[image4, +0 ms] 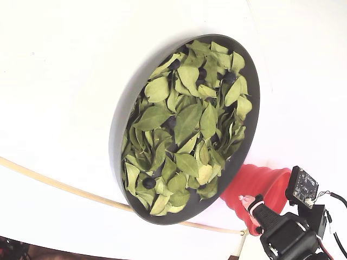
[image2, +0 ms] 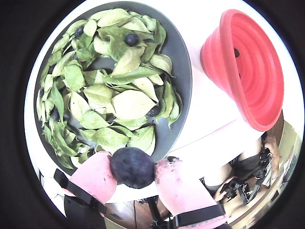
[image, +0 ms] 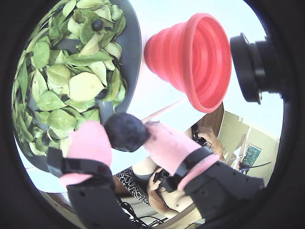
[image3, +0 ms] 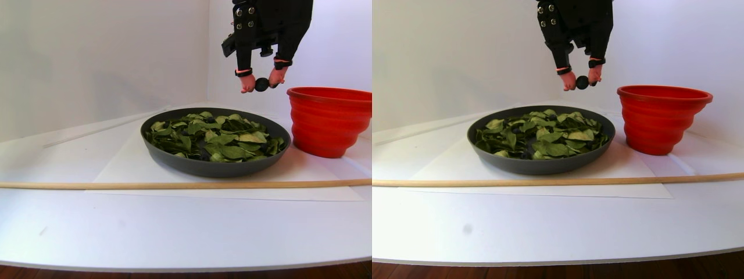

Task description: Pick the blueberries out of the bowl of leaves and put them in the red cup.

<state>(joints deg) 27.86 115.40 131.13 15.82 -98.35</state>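
Observation:
My gripper (image: 126,138) is shut on one dark blueberry (image2: 132,167), pinched between its pink fingertips (image: 90,143). In the stereo pair view the gripper (image3: 262,85) hangs above the right side of the dark grey bowl (image3: 209,168), just left of the red cup (image3: 328,122) and about level with its rim. Green leaves (image2: 131,105) fill the bowl (image2: 183,71). More blueberries lie among them, one near the far rim (image2: 131,39) and several in the fixed view (image4: 149,183). The red cup (image2: 248,71) stands right beside the bowl.
A long wooden stick (image3: 174,185) lies across the white table in front of the bowl. A black camera (image: 252,67) juts out on the right in a wrist view. A small circuit board (image4: 304,187) sits on the arm in the fixed view.

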